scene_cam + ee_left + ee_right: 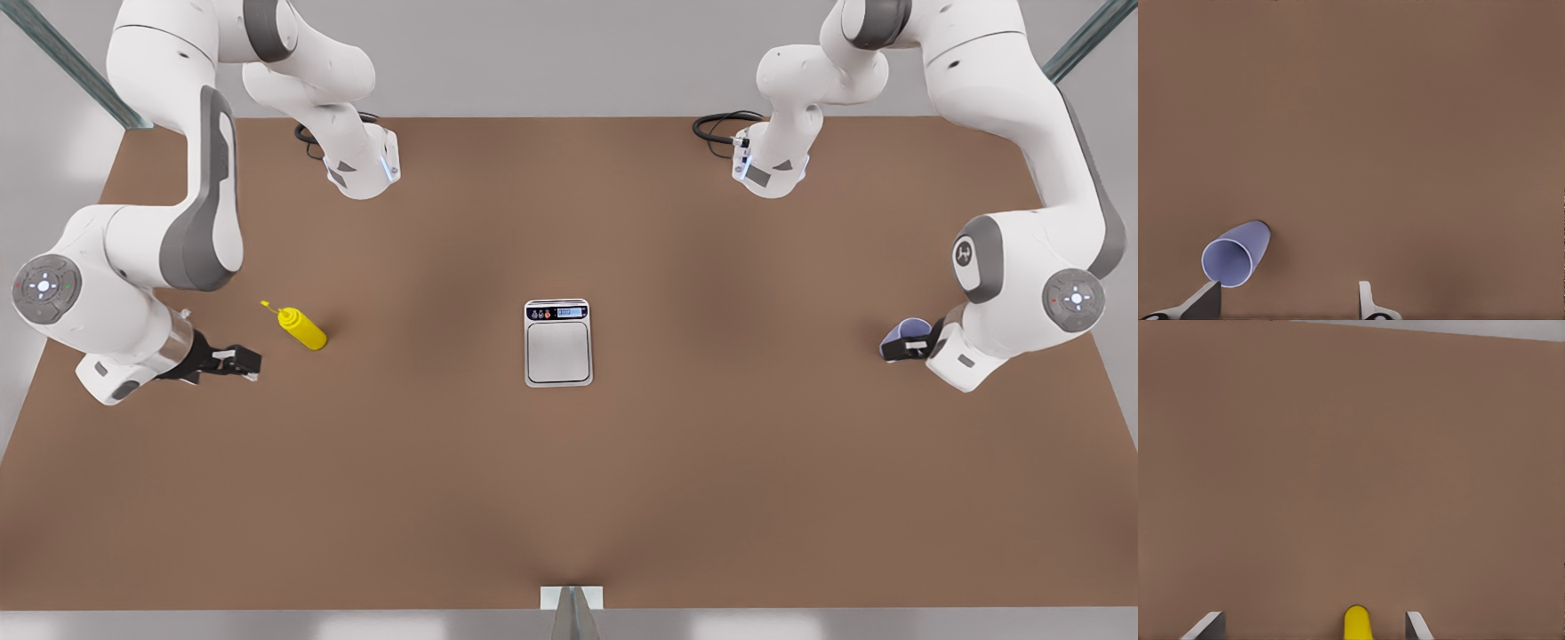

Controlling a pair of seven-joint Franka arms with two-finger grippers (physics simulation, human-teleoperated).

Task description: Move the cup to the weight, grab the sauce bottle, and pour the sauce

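The cup (902, 338) is seen standing upright on the brown tabletop (711, 462) at the front view's right, well apart from the weight (558, 343), which sits flat near the middle of the tabletop with its display strip at the far end. In the left wrist view the cup (1237, 253) is shown upright, its open rim facing the camera, just beside one of the fingers (1203, 301). The left gripper (1285, 301) is held low by the cup with its fingers spread apart and nothing clasped between them; in the front view it (920, 347) partly hides the cup.

The sauce bottle (300, 327) is standing upright at the front view's left, nozzle pointed up. The right gripper (242, 366) is placed near the bottle's base, not touching. In the right wrist view the bottle (1357, 623) is seen between the parted fingers (1417, 625), with gaps left on both sides.
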